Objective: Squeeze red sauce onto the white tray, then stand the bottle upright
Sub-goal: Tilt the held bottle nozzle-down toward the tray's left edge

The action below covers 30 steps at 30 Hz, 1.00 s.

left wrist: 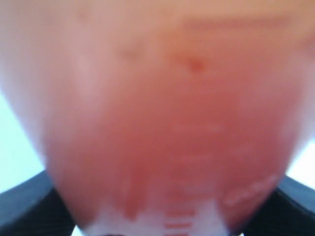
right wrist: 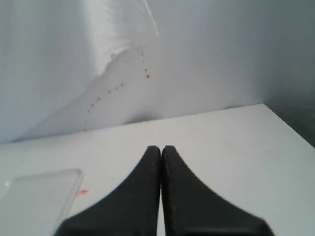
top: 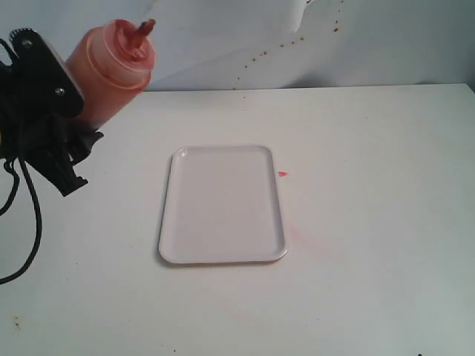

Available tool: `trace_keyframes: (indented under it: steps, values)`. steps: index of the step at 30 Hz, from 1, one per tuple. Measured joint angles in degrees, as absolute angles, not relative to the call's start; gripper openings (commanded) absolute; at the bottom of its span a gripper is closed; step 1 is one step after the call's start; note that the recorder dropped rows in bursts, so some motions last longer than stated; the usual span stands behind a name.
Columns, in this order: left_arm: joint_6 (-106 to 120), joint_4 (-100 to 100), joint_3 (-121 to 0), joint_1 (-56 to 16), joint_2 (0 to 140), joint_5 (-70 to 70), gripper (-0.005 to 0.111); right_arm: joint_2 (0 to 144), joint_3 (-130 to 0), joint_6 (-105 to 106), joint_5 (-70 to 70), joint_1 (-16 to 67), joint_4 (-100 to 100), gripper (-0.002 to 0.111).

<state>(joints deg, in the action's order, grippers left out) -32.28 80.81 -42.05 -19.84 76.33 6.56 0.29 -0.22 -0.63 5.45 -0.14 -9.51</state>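
Gripping bottle [top: 111,68] aloft, left gripper [top: 72,119] clear of white tray [top: 223,204] edge

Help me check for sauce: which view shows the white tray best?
The exterior view: the whole white tray lies in sight, all four edges. The right wrist view catches only one corner of it. The left wrist view shows none, filled by the bottle.

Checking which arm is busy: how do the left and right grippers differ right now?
The left gripper grips the tilted bottle; the right gripper holds nothing. The left gripper's jaws stand wide around the bottle; the right gripper's are pressed together. Both are black.
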Motion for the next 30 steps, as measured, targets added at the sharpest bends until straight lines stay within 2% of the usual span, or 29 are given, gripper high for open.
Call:
trace_keyframes:
  steps: [6, 25, 30]
  values:
    - [-32.1, 83.9, -42.1, -19.8, 78.4, 6.6, 0.000, 0.3, -0.2, -0.6, 2.8, -0.1, -19.7, 0.000]
    - [-32.0, 89.2, -42.1, -19.8, 79.9, 7.6, 0.000, 0.3, -0.2, -0.6, 4.8, -0.1, -22.0, 0.000]
    - [-32.0, 89.4, -44.7, -19.8, 81.6, 13.3, 0.000, 0.3, -0.2, 0.5, 5.7, -0.1, -22.2, 0.000]
